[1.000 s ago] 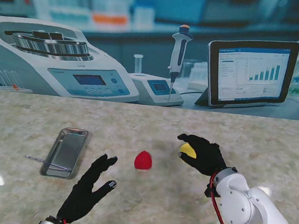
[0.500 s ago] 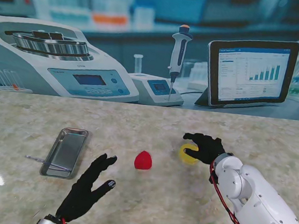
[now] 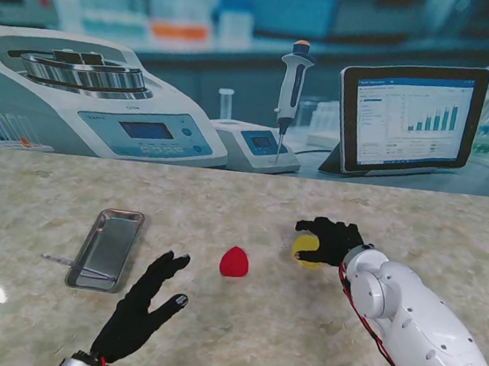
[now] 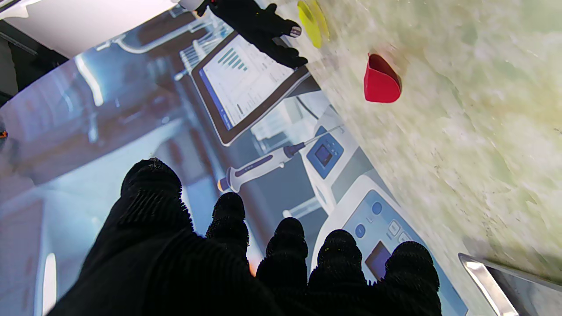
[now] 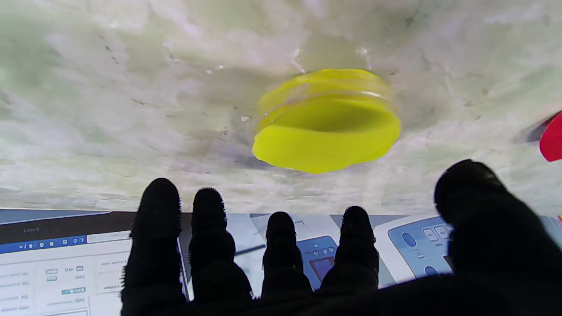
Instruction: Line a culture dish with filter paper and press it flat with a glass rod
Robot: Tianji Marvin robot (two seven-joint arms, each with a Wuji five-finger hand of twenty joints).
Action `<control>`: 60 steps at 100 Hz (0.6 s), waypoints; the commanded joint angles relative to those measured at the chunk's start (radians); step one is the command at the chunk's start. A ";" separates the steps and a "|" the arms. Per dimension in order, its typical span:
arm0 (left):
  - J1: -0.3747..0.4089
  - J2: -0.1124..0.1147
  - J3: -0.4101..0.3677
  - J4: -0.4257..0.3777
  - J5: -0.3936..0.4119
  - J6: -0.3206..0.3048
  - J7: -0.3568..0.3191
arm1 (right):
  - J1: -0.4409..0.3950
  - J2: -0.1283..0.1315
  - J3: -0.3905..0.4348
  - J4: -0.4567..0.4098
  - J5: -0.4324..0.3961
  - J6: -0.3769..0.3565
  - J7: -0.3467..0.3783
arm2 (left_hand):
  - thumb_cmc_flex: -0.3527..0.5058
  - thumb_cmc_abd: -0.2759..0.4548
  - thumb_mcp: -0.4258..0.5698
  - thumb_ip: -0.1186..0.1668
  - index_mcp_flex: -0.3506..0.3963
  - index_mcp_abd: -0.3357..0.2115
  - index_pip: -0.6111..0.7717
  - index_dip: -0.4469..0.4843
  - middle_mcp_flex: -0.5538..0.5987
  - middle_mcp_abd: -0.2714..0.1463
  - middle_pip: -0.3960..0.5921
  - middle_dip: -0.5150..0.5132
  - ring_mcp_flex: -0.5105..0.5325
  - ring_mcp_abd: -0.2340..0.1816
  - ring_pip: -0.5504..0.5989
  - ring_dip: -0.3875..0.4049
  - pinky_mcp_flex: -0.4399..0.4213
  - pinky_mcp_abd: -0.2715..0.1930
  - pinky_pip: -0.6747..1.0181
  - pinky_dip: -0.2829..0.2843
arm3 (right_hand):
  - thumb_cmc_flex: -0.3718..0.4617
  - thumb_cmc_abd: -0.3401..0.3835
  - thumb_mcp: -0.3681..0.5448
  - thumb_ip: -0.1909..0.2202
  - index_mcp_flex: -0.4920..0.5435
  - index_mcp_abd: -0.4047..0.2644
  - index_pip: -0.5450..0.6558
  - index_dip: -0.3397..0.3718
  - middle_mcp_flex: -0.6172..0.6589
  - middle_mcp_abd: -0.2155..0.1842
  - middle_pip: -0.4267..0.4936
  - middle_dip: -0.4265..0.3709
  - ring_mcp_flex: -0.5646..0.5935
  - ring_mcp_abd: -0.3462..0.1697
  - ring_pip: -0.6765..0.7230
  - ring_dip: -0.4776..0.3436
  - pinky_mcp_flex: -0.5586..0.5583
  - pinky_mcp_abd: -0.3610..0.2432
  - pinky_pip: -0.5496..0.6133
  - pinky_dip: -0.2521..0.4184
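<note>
Marbled, pale green-beige stone forms the tabletop [image 3: 236, 332], backed along its far edge by a printed laboratory scene showing a balance, a pipette and a tablet screen. Near the left edge lies a rectangular metal tray [image 3: 108, 247], with a thin clear rod [image 3: 76, 265], apparently the glass rod, laid across its near end and projecting toward the left edge. A small red piece [image 3: 235, 261] sits near the middle of the tabletop. To its right, well apart, stands the yellow culture dish [image 3: 307, 250], a shallow round dish resting on the surface; whether filter paper lies inside cannot be determined. The right hand [image 3: 333, 240] hovers at the dish from its right side, fingers [image 5: 281, 245] spread and slightly curled; the right wrist view shows a clear gap between fingertips and dish, nothing held. The left hand [image 3: 143, 308] is raised near the front edge, between tray and red piece, fingers [image 4: 228, 219] extended and apart, holding nothing.
</note>
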 commanded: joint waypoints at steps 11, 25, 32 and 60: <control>0.009 0.000 -0.001 -0.003 -0.002 -0.001 -0.001 | 0.016 0.008 -0.028 0.004 -0.016 0.001 0.045 | 0.016 0.005 -0.008 0.027 0.008 -0.024 0.004 0.007 -0.019 -0.012 0.005 0.011 -0.027 -0.021 -0.008 0.021 0.001 -0.017 -0.039 0.032 | -0.057 -0.085 0.052 -0.038 -0.019 -0.020 -0.109 -0.014 -0.011 0.009 -0.077 0.007 0.021 0.049 0.014 0.026 0.013 0.022 0.030 0.040; 0.009 0.000 -0.003 -0.002 -0.001 -0.002 -0.002 | 0.033 0.012 -0.058 0.017 -0.029 0.003 0.058 | 0.017 0.005 -0.007 0.026 0.008 -0.032 0.005 0.008 -0.018 -0.013 0.005 0.012 -0.027 -0.021 -0.008 0.021 0.001 -0.017 -0.039 0.032 | -0.038 -0.111 0.060 -0.040 -0.015 -0.025 -0.110 -0.005 -0.013 0.015 -0.082 0.019 0.024 0.058 0.008 0.027 0.018 0.028 0.029 0.042; 0.009 0.000 -0.004 -0.002 -0.003 0.001 -0.003 | 0.040 0.012 -0.071 0.024 -0.033 0.002 0.054 | 0.017 0.006 -0.007 0.026 0.007 -0.032 0.005 0.008 -0.019 -0.014 0.005 0.012 -0.026 -0.022 -0.008 0.021 0.001 -0.019 -0.039 0.033 | -0.033 -0.116 0.061 -0.040 -0.016 -0.023 -0.107 0.003 -0.013 0.016 -0.083 0.024 0.021 0.061 0.003 0.026 0.018 0.028 0.028 0.043; 0.010 0.000 -0.004 -0.002 -0.002 0.003 -0.005 | 0.072 0.011 -0.124 0.056 -0.032 0.003 0.041 | 0.019 0.005 -0.007 0.026 0.006 -0.030 0.006 0.008 -0.019 -0.012 0.006 0.013 -0.027 -0.021 -0.008 0.022 0.001 -0.018 -0.039 0.033 | 0.002 -0.131 0.068 -0.037 -0.018 -0.024 -0.104 0.022 -0.012 0.019 -0.089 0.037 0.019 0.058 -0.006 0.025 0.017 0.034 0.018 0.042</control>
